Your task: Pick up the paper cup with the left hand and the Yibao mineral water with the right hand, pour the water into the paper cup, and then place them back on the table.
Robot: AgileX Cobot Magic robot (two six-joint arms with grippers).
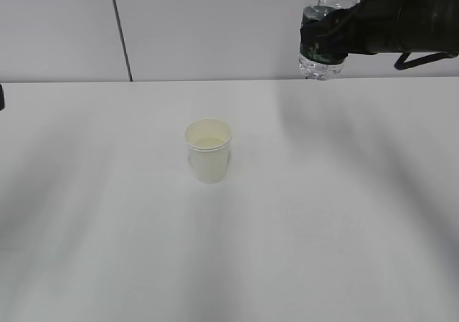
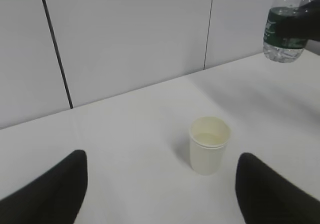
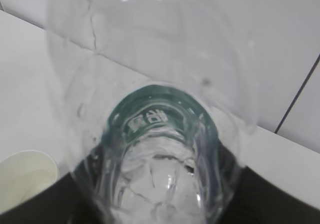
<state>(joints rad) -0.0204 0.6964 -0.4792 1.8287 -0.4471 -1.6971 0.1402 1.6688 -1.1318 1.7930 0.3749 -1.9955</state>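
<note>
The white paper cup [image 1: 209,150] stands upright on the table [image 1: 107,229], with liquid showing inside [image 2: 209,144]. My left gripper [image 2: 162,194] is open, its two black fingers [image 2: 47,191] spread wide in front of the cup and touching nothing. In the exterior view only a small dark bit of the left arm shows at the left edge. High at the back right, my right gripper [image 1: 331,39] is shut on the Yibao mineral water [image 1: 320,46], which hangs upright well above the table. The clear bottle [image 3: 155,149] fills the right wrist view, its green label band near the middle, and the cup [image 3: 25,176] sits at the lower left.
A pale panelled wall [image 1: 215,21] with a dark seam rises behind the table's far edge. White tabletop spreads all round the cup. The right arm [image 1: 409,21] reaches in from the upper right.
</note>
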